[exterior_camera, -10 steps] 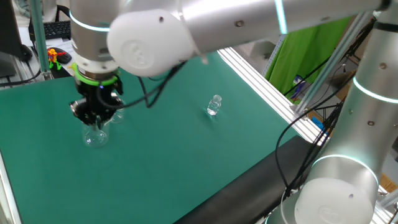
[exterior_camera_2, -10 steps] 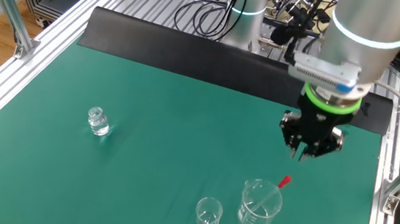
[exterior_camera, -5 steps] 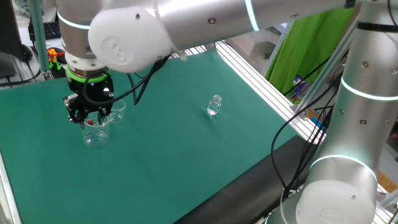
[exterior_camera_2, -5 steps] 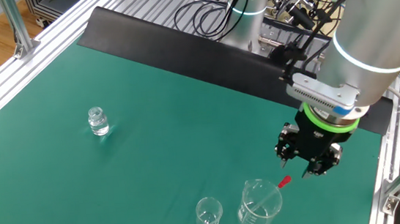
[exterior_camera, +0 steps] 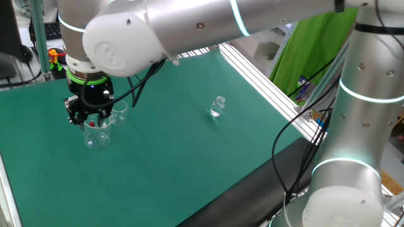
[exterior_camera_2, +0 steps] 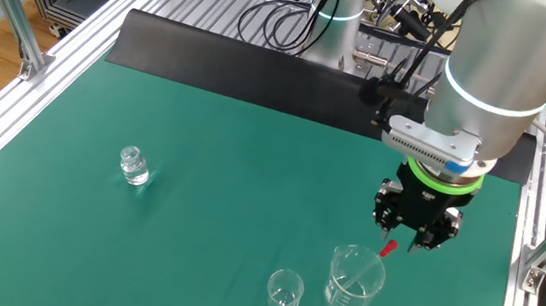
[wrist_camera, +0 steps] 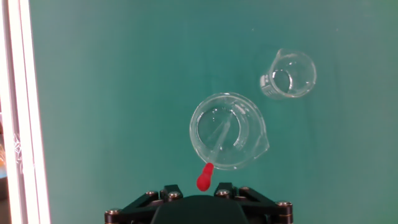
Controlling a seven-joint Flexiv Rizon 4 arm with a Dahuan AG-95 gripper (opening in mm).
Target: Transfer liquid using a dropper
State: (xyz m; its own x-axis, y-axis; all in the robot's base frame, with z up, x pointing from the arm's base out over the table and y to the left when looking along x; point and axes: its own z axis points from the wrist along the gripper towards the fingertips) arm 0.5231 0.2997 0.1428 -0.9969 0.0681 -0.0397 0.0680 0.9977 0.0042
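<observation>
Dropper (wrist_camera: 214, 149) leans inside the larger beaker (wrist_camera: 227, 131), its red bulb (wrist_camera: 204, 178) poking over the rim; pincer (exterior_camera_2: 420, 239) hovers just above that bulb, and its fingers stand apart; a descent slightly off-centre could nudge the bulb aside, tip the light beaker on the green surface (exterior_camera_2: 214, 169), or knock the smaller beaker (wrist_camera: 288, 74) nearby.

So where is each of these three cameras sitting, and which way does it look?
One fixed view: high at the robot-base side, looking across the mat; arm, gripper.
The other fixed view: opposite side, facing the base; gripper above the dropper.
Hand view: straight down, only the gripper's black base.
All share the larger beaker holding the dropper.
</observation>
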